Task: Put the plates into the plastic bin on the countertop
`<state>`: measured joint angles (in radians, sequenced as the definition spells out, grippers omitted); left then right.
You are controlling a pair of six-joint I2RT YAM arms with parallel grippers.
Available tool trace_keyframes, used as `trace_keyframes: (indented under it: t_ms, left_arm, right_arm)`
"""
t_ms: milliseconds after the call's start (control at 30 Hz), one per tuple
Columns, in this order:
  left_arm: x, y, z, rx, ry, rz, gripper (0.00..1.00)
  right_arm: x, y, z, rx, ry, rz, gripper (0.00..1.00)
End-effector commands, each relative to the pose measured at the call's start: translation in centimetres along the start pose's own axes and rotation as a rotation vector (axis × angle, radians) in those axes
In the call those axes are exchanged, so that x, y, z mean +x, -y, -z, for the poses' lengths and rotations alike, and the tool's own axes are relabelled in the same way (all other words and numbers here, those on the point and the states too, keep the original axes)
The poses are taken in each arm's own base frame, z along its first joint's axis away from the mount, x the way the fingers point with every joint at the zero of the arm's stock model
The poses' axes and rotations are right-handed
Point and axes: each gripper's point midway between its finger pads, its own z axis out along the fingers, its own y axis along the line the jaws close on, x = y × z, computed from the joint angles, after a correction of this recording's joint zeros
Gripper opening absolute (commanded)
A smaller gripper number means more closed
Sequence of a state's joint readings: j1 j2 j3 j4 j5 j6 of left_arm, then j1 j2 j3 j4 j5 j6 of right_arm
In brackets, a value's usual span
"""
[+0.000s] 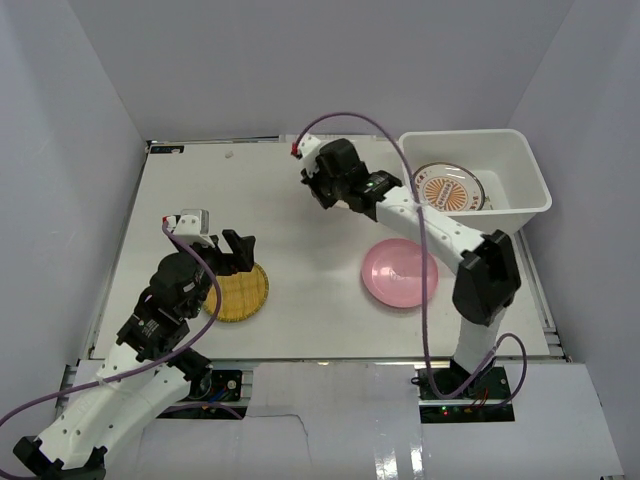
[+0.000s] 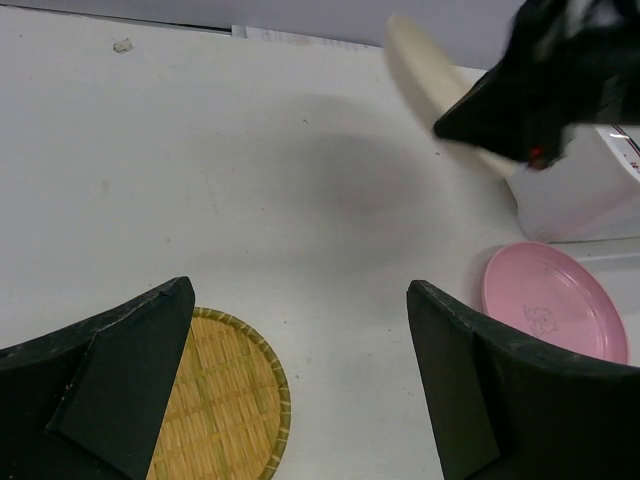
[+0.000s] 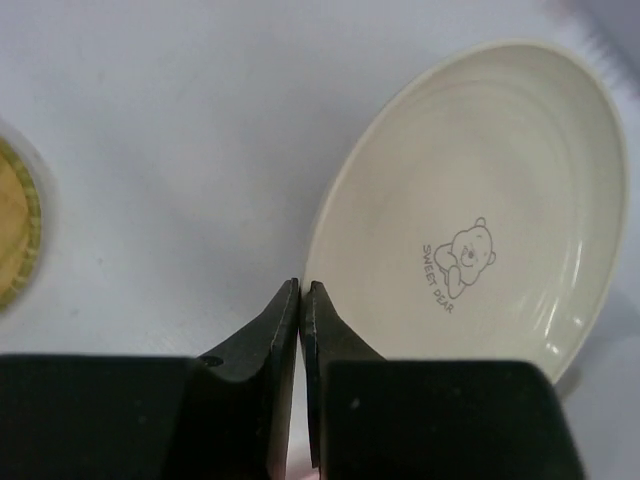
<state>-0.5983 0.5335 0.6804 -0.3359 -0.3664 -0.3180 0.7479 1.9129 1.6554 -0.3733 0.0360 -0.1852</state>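
My right gripper (image 3: 301,285) is shut on the rim of the cream plate (image 3: 470,200), which has a bear print, and holds it tilted above the countertop (image 1: 300,330). The cream plate also shows in the left wrist view (image 2: 425,70). My left gripper (image 2: 300,290) is open and empty above the right edge of the yellow woven plate (image 1: 240,293). The pink plate (image 1: 400,272) lies flat near the plastic bin (image 1: 475,136). The orange sunburst plate (image 1: 447,187) lies inside the bin. The light blue and teal-rimmed plates are out of view.
Grey walls stand around the countertop on three sides. The bin stands at the back right corner. A small scrap (image 2: 122,45) lies near the far edge. The right arm's elbow (image 1: 488,272) hangs beside the pink plate.
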Motion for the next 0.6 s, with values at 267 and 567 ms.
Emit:
trace_keyframes:
  t_ms: [267,567]
  left_arm:
    - [0.2,0.2,0.0,0.019,-0.005,0.001,0.98]
    - [0.3,0.2,0.1,0.02,-0.007,0.001,0.98]
  right_arm:
    - [-0.5,19.5,16.3,0.73,0.183,-0.199,0.08]
    - [7.3,24.9,16.2,0.786,0.074,-0.42,0.46]
